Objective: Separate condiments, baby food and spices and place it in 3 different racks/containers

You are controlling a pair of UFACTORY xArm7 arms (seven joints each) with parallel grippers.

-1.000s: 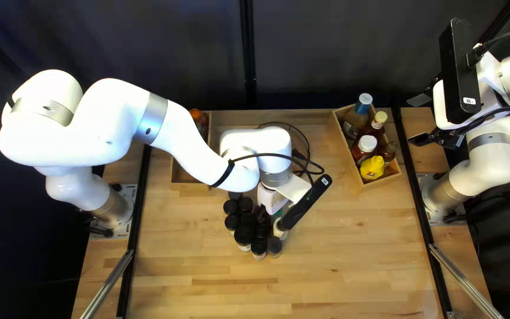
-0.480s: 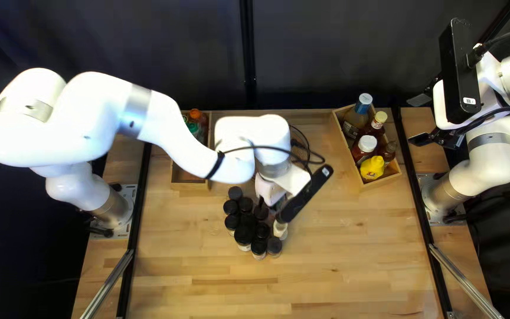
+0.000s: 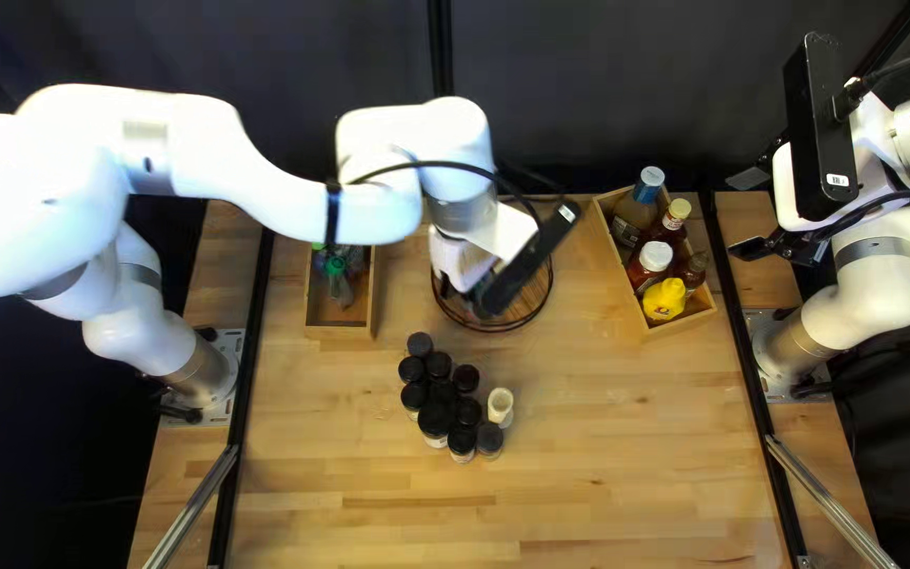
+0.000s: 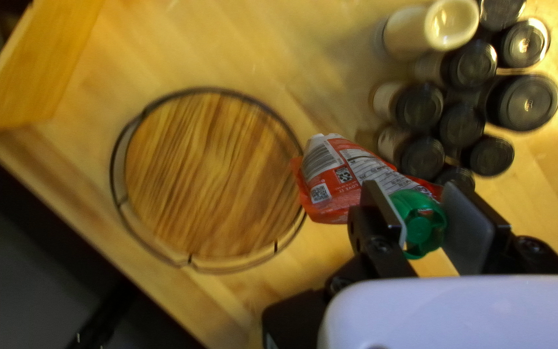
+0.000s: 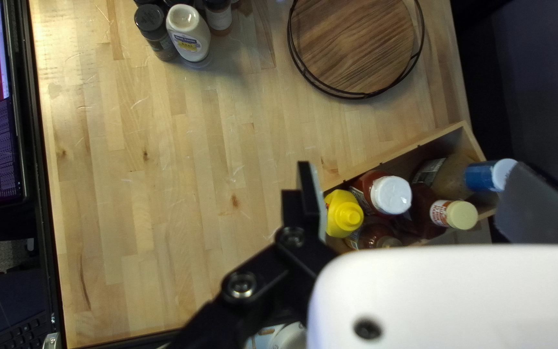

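Table (image 3: 602,464) of light wood carries all these things, with the round wooden tray (image 4: 214,174) near its far edge. Left arm (image 3: 287,200) reaches in from left of the tray; it covers the far part of the left wooden box (image 3: 340,329), where a green-capped pouch (image 3: 339,282) lies, and its wrist hides part of the tray. Right wooden box (image 3: 676,326) stands to the right of the tray, crowded with sauce bottles, among them a yellow mustard bottle (image 3: 665,299) and a blue-capped bottle (image 3: 636,207). On the near side of the tray, black-capped spice jars (image 3: 437,409) stand packed together, and one cream-coloured squeeze bottle (image 3: 499,404) is just beside them. Right gripper (image 3: 752,214), well apart to the right of the tray, has its fingers wide open and holds nothing. Left gripper (image 3: 459,263), over the tray area, is closed upon the green cap (image 4: 421,226) of a red food pouch (image 4: 350,187); this pouch overlaps the tray's rim in the left wrist view.
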